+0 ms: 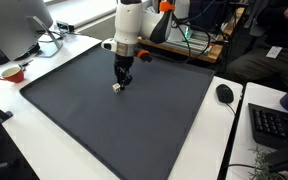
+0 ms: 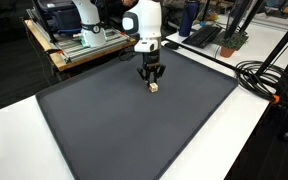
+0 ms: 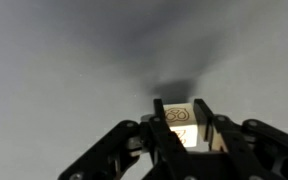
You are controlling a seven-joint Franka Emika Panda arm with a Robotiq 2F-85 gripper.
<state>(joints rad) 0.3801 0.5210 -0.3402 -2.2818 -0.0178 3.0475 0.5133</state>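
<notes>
We've got the claw (image 3: 183, 112) clenched on the small pale wooden cube w/ a printed face (image 3: 182, 131). It sits dead centre btwn the fingertips, no offset, with the dark grey mat (image 2: 104, 120) directly beneath.

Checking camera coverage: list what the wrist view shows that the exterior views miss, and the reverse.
Wrist view only: the printed rings on the wooden block, close between the fingers of the pincer. An exterior view only: the white arm, a mouse, a keyboard, a red cup. Shared: block, pincer and dark mat.
</notes>
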